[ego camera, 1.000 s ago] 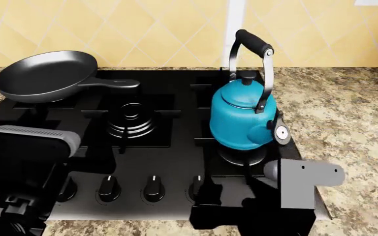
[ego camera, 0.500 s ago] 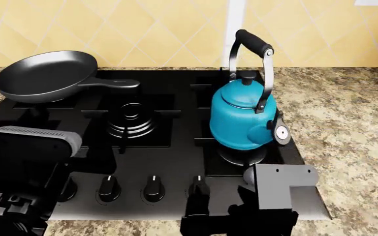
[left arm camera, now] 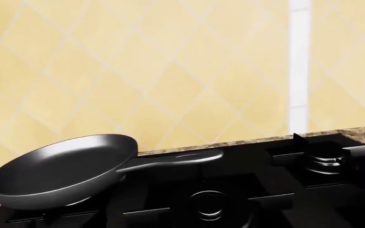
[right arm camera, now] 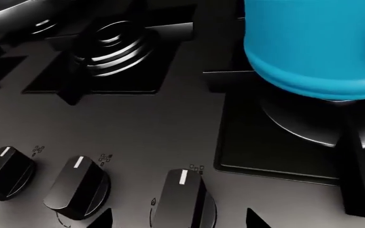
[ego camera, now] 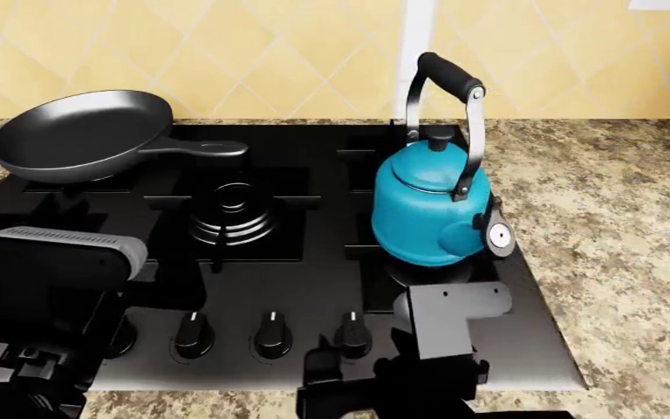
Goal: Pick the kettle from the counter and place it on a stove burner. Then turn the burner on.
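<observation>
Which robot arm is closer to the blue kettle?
The right arm, just in front of the kettle by the knobs. The left arm sits far across the hob.

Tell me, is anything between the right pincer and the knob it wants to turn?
No, nothing visible. The right pincer sits just short of the knob, its tips not yet either side. The kettle already stands on the burner behind.

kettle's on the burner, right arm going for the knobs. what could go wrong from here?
1. Four near-identical knobs sit in a row; the right gripper lines up with the rightmost knob, but a neighbour is close, so it could light another burner.
2. The kettle stands just behind; lifting the arm could nudge it.
</observation>
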Robot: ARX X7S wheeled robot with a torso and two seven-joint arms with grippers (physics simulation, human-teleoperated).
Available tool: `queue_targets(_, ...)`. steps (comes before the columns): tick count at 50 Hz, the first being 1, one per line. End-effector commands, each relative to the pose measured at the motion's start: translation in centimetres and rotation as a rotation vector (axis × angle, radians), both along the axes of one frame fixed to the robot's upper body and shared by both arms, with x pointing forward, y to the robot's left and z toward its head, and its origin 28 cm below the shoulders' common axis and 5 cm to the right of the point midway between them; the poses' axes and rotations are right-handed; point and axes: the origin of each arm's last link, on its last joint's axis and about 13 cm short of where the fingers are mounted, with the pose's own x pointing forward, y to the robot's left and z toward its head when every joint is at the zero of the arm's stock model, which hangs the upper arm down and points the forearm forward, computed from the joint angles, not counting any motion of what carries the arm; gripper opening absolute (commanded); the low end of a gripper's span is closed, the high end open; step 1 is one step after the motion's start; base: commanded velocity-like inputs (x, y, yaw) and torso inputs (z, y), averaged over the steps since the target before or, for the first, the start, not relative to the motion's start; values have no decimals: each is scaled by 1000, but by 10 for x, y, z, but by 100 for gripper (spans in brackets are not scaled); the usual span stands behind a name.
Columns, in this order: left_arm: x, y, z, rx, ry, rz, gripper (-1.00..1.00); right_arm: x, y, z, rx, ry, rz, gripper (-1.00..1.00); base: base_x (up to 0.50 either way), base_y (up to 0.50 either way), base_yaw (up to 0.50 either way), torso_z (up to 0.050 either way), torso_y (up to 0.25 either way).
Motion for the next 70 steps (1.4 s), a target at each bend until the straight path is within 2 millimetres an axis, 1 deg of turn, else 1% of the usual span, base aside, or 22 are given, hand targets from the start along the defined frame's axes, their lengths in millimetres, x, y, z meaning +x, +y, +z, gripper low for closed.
queue_targets(1,0,0,0,1,1,0,100,7,4,-4,5,5,29,100,0,0,0,0,0)
queue_targets(7,1,1,-1,-1,2,1,100,9,4,-5,3,6,30,100,0,0,0,0,0)
queue_targets(14,1,2,-1,1,4,4,100,12,5,-11,10,16,41,100,0,0,0,0,0)
queue_targets(15,1,1,-1,1,5,4,100,13,5,-11,10,17,43,-100,0,0,0,0,0)
queue_targets(38,1,1,-2,-2,5,2,100,11,2,-14,-8,2,33,-100,1,0,1,0,0)
queue_targets(42,2,0,-3,-2,6,2,100,14,-7,-12,-62,-29,78,-100,0,1,1,0,0)
queue_targets(48,2,0,-2,1,6,1,100,11,-18,-8,-154,-60,216,-100,0,0,0,0,0)
queue_targets(59,2,-1,-3,2,8,-1,100,12,-30,-10,-196,-54,259,-100,-1,0,-1,0,0)
queue_targets(62,2,-1,-3,2,7,-1,100,11,-34,-12,-240,-53,303,-100,0,0,-3,0,4)
queue_targets(68,2,-1,-3,4,7,-1,100,15,-41,-14,-241,-37,321,-100,-4,0,-4,0,2)
queue_targets(70,2,-1,-2,4,7,-1,100,17,-43,-12,-249,-44,342,-100,0,0,-4,0,0)
